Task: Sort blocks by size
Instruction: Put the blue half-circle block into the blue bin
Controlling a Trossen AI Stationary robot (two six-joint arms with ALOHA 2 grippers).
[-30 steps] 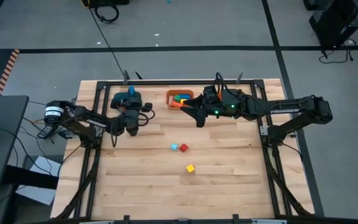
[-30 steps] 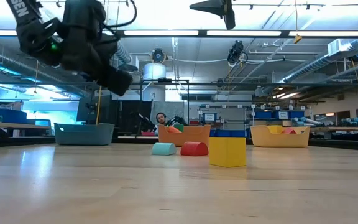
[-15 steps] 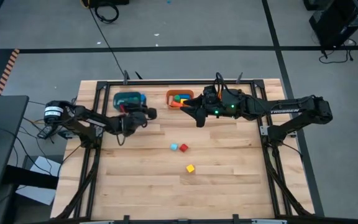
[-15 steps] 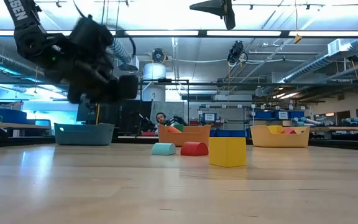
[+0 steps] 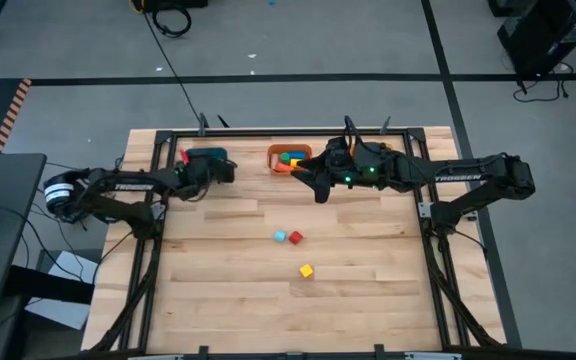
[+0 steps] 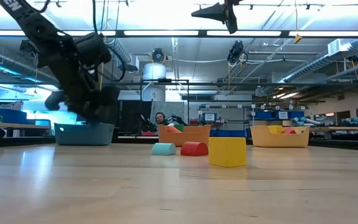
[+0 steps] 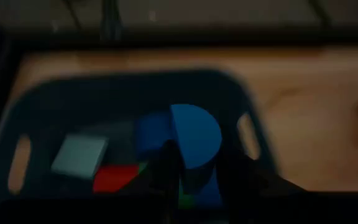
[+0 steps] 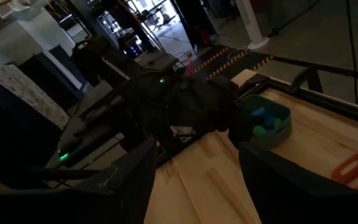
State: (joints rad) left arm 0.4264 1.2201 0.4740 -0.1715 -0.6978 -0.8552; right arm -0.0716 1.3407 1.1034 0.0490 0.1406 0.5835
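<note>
Left pincer (image 5: 223, 168) is clamped on a blue block (image 7: 194, 134) over the teal bin (image 7: 36, 118) at the surface's far edge; right pincer (image 8: 194, 180) is held parted, empty.

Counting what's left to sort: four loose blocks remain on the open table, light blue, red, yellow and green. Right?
Not quite: the high view shows three, no green one: a light blue block, a red block and a yellow block.

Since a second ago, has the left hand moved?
Yes. In the low view the left hand has come down toward the teal bin. It is shut on a blue block.
</note>
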